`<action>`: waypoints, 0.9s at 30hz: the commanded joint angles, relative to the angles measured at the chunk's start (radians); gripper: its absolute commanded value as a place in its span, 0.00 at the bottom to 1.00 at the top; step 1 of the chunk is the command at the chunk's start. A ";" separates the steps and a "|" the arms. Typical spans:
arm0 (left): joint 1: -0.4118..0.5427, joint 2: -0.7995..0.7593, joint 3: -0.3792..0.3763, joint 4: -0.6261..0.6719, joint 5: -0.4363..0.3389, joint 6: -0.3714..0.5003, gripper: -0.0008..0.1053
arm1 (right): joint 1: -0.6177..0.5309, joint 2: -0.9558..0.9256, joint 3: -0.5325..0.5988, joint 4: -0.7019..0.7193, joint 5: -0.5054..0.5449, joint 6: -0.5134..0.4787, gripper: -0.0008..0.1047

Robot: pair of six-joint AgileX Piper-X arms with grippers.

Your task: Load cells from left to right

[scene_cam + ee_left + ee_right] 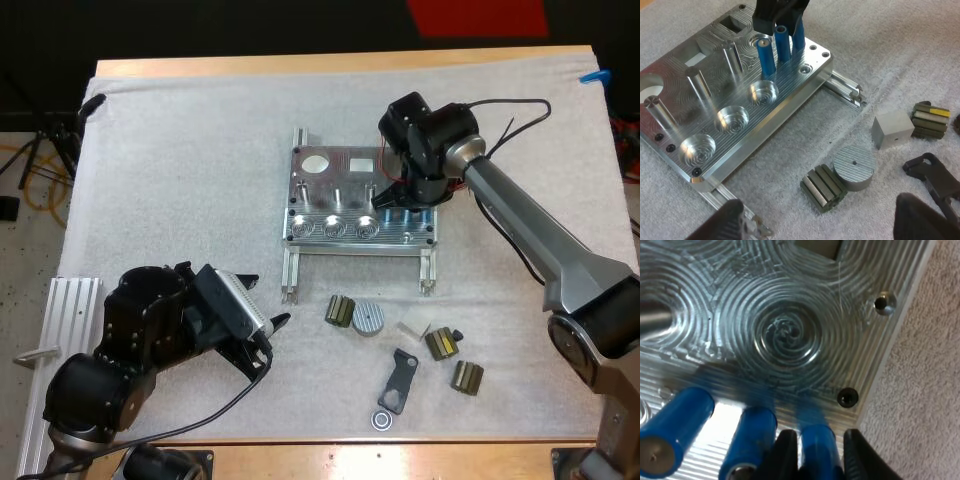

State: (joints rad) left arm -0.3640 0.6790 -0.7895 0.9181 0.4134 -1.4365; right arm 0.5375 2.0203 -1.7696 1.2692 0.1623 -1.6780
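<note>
White matting point(180, 170) covers the wooden table point(330, 65), and near its middle sits the metal fixture point(345, 195), a machined plate on two thin rails. Along the plate's near edge run three round recesses point(731, 120), all bare, each with an upright steel pin point(695, 82) behind it. To the right of these recesses, as the high view shows it, three blue cylinders point(765, 57) stand upright in a close row by the fixture's near right corner. The right gripper point(415, 200) reaches down over that row, and its two black fingers point(785, 455) are open around the rightmost cylinder point(817, 450), one on each side. The other two cylinders stand free just beside it, toward the recesses. The left gripper point(262, 302) hangs high over the mat, near the end of the fixture's left rail and apart from the plate. Its fingers point(722, 222) are spread wide with nothing between them. Loose parts lie on the mat in front of the fixture. A grooved olive block point(341, 311) lies just beside a round grey disc point(368, 319), and next along comes a pale cube point(411, 327). Beyond it are a second olive block point(441, 344) and a third point(467, 377). A black bracket point(398, 380) lies nearer the table's front edge, with a small ring point(381, 419) at its end. A ribbed aluminium rail point(70, 330) lies along the mat's left edge, close to the left arm.
</note>
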 commanded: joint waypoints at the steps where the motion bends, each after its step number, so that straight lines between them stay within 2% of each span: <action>1: -0.001 -0.002 -0.008 -0.004 0.011 0.007 0.58 | 0.000 0.016 -0.001 0.016 0.021 0.008 0.01; 5: -0.001 -0.002 -0.008 -0.004 0.011 0.007 0.58 | 0.000 0.016 -0.001 0.039 0.131 0.023 0.01; 18: -0.001 -0.002 -0.008 -0.004 0.011 0.007 0.58 | 0.000 0.013 -0.001 0.048 0.123 -0.009 0.03; 19: -0.001 -0.002 -0.008 -0.004 0.011 0.007 0.58 | 0.000 0.011 -0.001 0.048 0.123 -0.009 0.06; 21: -0.001 -0.002 -0.008 -0.004 0.011 0.007 0.58 | 0.000 0.007 -0.005 0.048 0.123 -0.009 0.28; 22: -0.001 -0.002 -0.008 -0.004 0.011 0.007 0.58 | 0.000 0.006 -0.005 0.045 0.123 -0.012 0.35; 24: -0.001 -0.002 -0.008 -0.004 0.011 0.007 0.58 | 0.000 -0.007 -0.008 0.031 0.123 -0.036 0.63; 26: -0.001 -0.002 -0.008 -0.004 0.011 0.007 0.58 | 0.000 -0.023 -0.008 0.014 0.123 -0.055 0.72; 27: -0.001 -0.002 -0.008 -0.004 0.011 0.007 0.58 | 0.000 -0.033 -0.008 0.003 0.123 -0.059 0.73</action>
State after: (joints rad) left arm -0.3640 0.6790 -0.7895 0.9181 0.4134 -1.4365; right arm 0.5444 2.0168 -1.7727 1.2783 0.2742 -1.7202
